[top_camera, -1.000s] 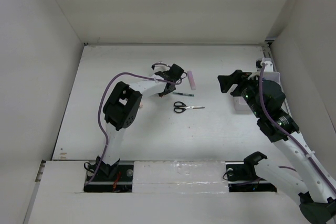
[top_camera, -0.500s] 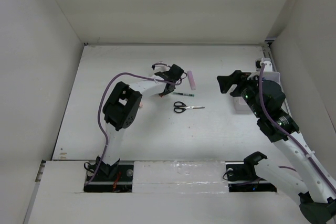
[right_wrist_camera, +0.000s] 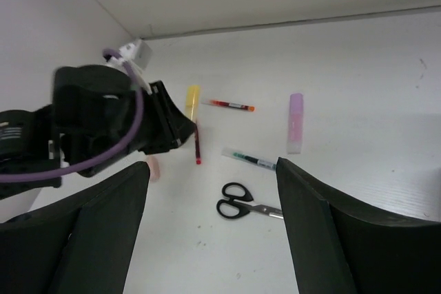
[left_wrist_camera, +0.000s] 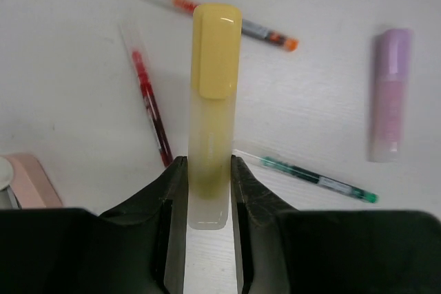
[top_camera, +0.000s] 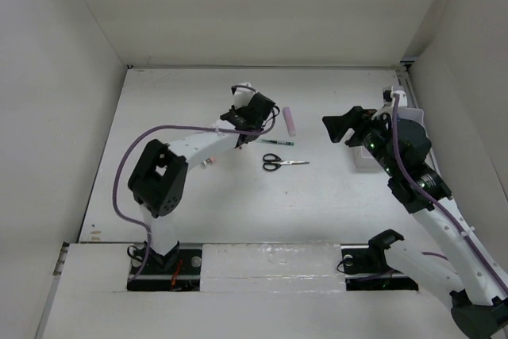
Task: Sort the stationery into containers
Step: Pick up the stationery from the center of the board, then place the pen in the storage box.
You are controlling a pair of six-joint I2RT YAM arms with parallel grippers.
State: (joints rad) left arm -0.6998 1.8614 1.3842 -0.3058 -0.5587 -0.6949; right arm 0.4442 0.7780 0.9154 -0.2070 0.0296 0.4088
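Note:
My left gripper is shut on the lower end of a yellow marker, which points away from it low over the table. It also shows in the right wrist view. Around it lie a red pen, an orange-tipped pen, a dark green pen, a pink marker and a pink eraser. Black-handled scissors lie in mid-table. My right gripper is open and empty, raised to the right of the scissors. The white containers stand at the right edge, mostly hidden by the right arm.
White walls close in the table at the back and on both sides. The left arm's purple cable loops over the left half of the table. In the right wrist view the left gripper's black body stands close to the pens.
The left arm's elbow has swung left and toward the front, and its gripper has shifted slightly back-left with the yellow marker. The right gripper has edged a little left.

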